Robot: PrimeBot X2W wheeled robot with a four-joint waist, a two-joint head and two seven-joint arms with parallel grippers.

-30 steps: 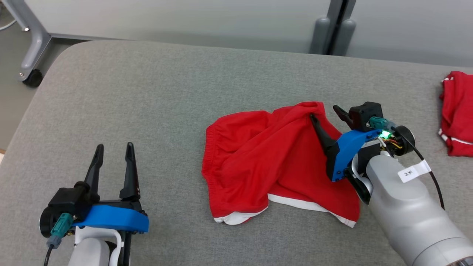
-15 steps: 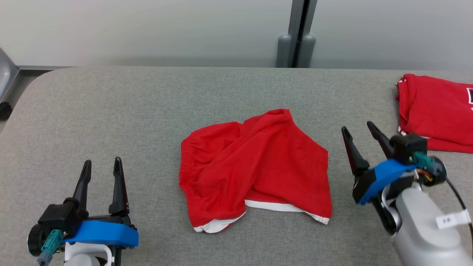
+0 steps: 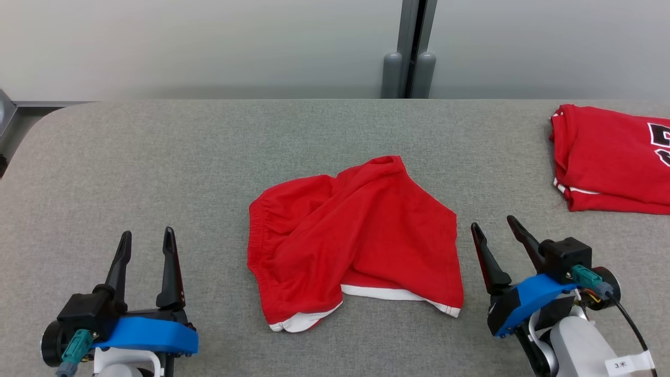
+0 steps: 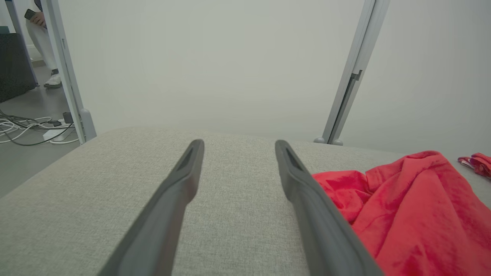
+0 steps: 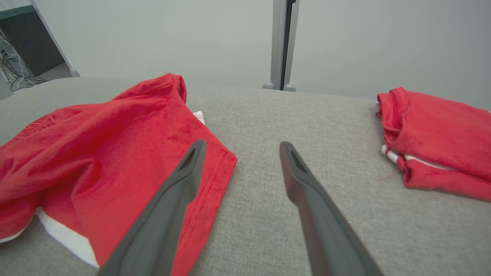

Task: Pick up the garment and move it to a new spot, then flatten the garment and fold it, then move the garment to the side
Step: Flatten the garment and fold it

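The garment (image 3: 356, 241), red shorts with a white hem, lies rumpled in the middle of the grey table (image 3: 183, 157). It also appears at the right of the left wrist view as red cloth (image 4: 406, 214) and at the left of the right wrist view (image 5: 115, 145). My left gripper (image 3: 146, 236) stands open at the lower left, well apart from the shorts, with nothing between its fingers. My right gripper (image 3: 493, 222) is open at the lower right, just beside the shorts' right edge, holding nothing.
A folded red garment with white trim (image 3: 612, 157) lies at the table's far right, also in the right wrist view (image 5: 437, 138). A grey wall and a post (image 3: 411, 52) stand behind the table. A person's legs (image 4: 44, 46) and floor cables (image 4: 27, 130) show at the left.
My right gripper has pulled back from the top fold of the shorts to the lower right, leaving them on the table. The head camera has also shifted. The left gripper has moved only slightly.
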